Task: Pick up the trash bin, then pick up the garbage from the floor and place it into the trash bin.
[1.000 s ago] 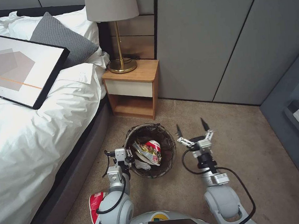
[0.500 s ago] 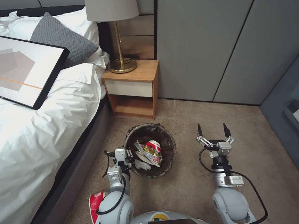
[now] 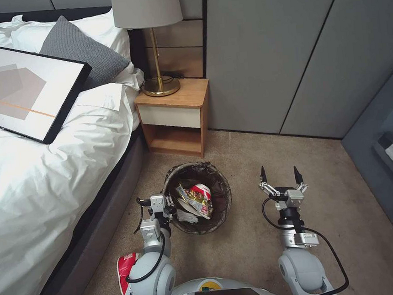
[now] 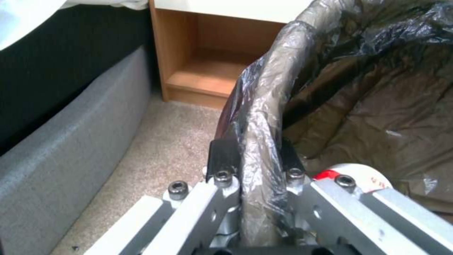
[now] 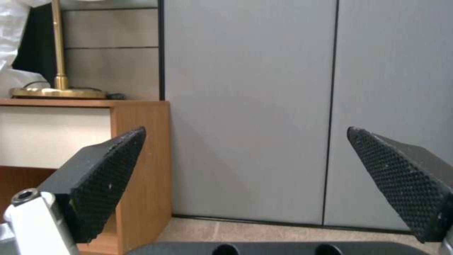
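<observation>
A bed (image 3: 29, 180) with white sheets fills the left side of the room, and a framed picture (image 3: 15, 90) lies flat on it beside a grey pillow (image 3: 82, 49). Down by the bed's base, a red-and-white cup (image 3: 126, 268) lies on the floor (image 3: 242, 253) next to the robot's left shoulder, partly hidden by the arm.

Ahead of that shoulder the left claw (image 3: 165, 210) is clamped on the near-left rim of the bin (image 3: 212, 224). In the left wrist view, one dark finger (image 4: 222, 157) sits outside the bag-covered rim and the other inside, pinching rim (image 4: 262, 117) and liner between them. The bin stands on the carpet in front of the nightstand (image 3: 175, 119), just off the corner of the bed. Inside it lie a yellow wrapper (image 3: 192, 198), a red-and-white cup (image 3: 202, 190) and a white tissue (image 3: 186, 217), all against the dark liner.

Behind the bin, a brass lamp (image 3: 153, 45) stands on the nightstand.

To the right of the bin, well apart from it, the right claw (image 3: 279, 177) hangs over bare carpet with its two dark fingers spread wide and nothing between them. In the right wrist view, those textured fingertips (image 5: 106, 166) frame the grey wall panels (image 5: 250, 106) and the nightstand's side (image 5: 141, 170).
</observation>
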